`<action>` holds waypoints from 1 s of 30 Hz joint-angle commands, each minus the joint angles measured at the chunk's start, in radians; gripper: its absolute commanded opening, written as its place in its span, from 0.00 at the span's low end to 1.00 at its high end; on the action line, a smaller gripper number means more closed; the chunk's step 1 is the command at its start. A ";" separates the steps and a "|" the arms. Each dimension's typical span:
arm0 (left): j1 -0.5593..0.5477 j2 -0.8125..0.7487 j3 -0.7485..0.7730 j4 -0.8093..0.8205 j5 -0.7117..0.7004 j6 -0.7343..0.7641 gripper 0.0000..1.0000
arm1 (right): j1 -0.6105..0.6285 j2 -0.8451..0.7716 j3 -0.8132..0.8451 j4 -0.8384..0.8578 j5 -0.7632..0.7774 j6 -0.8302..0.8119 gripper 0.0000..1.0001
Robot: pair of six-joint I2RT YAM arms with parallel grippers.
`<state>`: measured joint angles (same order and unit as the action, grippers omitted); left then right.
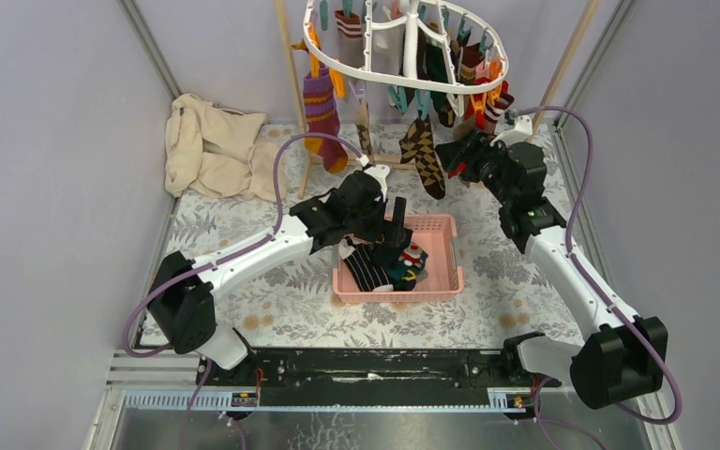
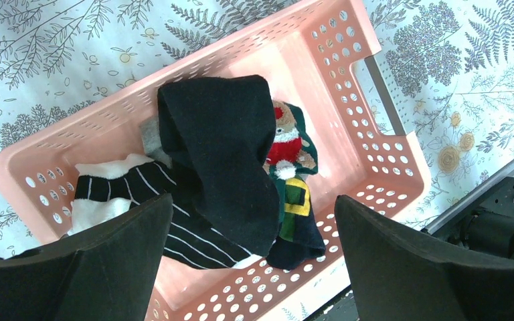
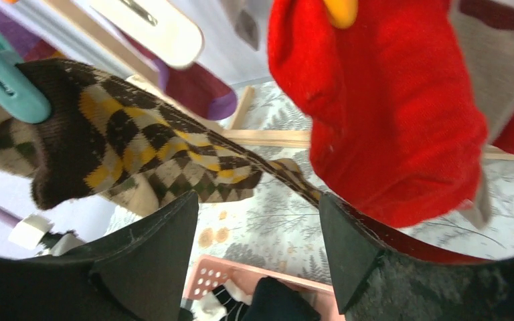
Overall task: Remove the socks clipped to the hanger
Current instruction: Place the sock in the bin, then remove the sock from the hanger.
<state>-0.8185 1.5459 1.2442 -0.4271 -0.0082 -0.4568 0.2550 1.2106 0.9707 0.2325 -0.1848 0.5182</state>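
The white oval hanger [image 1: 403, 52] hangs at the top centre with coloured clips round its rim. Several socks hang from it: a purple striped one [image 1: 322, 108], a brown argyle one [image 1: 425, 155] and red ones [image 1: 487, 103]. My right gripper [image 1: 448, 157] is open and empty just right of the argyle sock. In the right wrist view the argyle sock [image 3: 140, 147] hangs from a teal clip [image 3: 7, 93], with a red sock [image 3: 388, 114] above my right gripper [image 3: 258, 227]. My left gripper [image 1: 396, 232] is open and empty over the pink basket [image 1: 445, 253]. The basket holds a black sock [image 2: 221, 147], a striped sock [image 2: 174, 221] and a green Christmas sock [image 2: 294, 180].
A beige cloth [image 1: 211, 145] lies at the back left. Wooden poles [image 1: 291, 66] hold the hanger up, with a wooden base bar [image 3: 268, 137] on the floral tablecloth. Grey walls close in both sides. The pink basket's rim [image 3: 221, 274] shows below my right gripper.
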 commanded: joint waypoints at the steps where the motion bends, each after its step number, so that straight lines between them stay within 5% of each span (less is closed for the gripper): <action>1: -0.008 -0.008 0.035 -0.008 0.004 0.011 0.99 | -0.018 -0.053 0.021 -0.067 0.161 -0.060 0.75; 11: -0.014 -0.014 0.041 -0.009 0.004 0.007 0.99 | -0.036 -0.013 0.103 -0.043 0.396 -0.110 0.77; 23: -0.017 -0.040 0.034 -0.013 0.038 0.006 0.99 | -0.089 0.169 0.239 -0.004 0.400 -0.134 0.75; 26: -0.019 -0.046 0.030 -0.013 0.039 0.006 0.99 | -0.105 0.196 0.237 0.008 0.413 -0.129 0.65; 30: -0.019 -0.057 0.021 -0.013 0.035 0.009 0.99 | -0.134 0.191 0.187 0.071 0.409 -0.122 0.30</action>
<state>-0.8307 1.5265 1.2491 -0.4286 0.0204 -0.4572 0.1486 1.4227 1.1652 0.1810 0.1978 0.4000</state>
